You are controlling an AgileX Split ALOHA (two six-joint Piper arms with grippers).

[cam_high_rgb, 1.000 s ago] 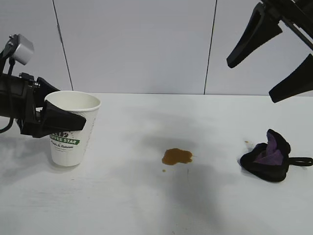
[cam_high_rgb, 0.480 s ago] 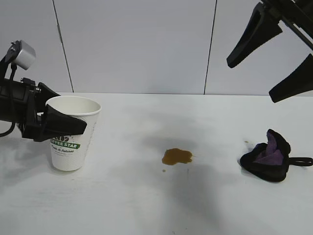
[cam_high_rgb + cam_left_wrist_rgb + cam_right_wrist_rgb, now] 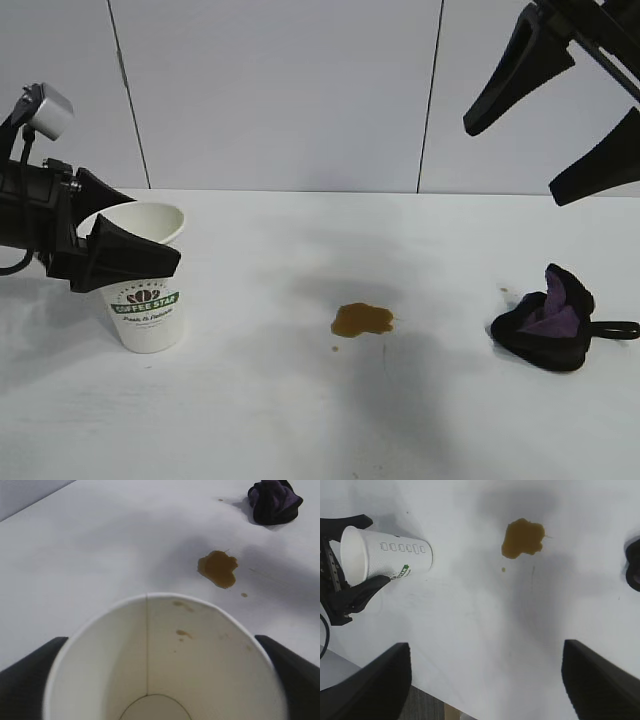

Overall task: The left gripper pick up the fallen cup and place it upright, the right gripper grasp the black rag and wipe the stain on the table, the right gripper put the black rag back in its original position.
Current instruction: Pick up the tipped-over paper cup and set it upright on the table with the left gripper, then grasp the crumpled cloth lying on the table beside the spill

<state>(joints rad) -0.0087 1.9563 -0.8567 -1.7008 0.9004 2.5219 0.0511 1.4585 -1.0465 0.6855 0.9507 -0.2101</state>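
The white cup point(image 3: 147, 305) with the green COFFEE STAR banner is at the left of the table point(image 3: 300, 420), mouth up and upright. My left gripper point(image 3: 140, 248) is open around the cup near its rim. The left wrist view looks into the cup point(image 3: 165, 655). I cannot tell whether its base touches the table. The brown stain point(image 3: 362, 319) lies mid-table with a droplet beside it. The black rag point(image 3: 548, 320), purple inside, lies at the right. My right gripper point(image 3: 513, 163) hangs open and empty high above the right side.
The right wrist view shows the cup point(image 3: 390, 557), the stain point(image 3: 522, 538), an edge of the rag point(image 3: 635, 565) and the table's front edge. Grey wall panels stand behind the table.
My left gripper has shifted the cup a little to the right and nearer the front. The cup is now upright instead of leaning. The right arm has not moved.
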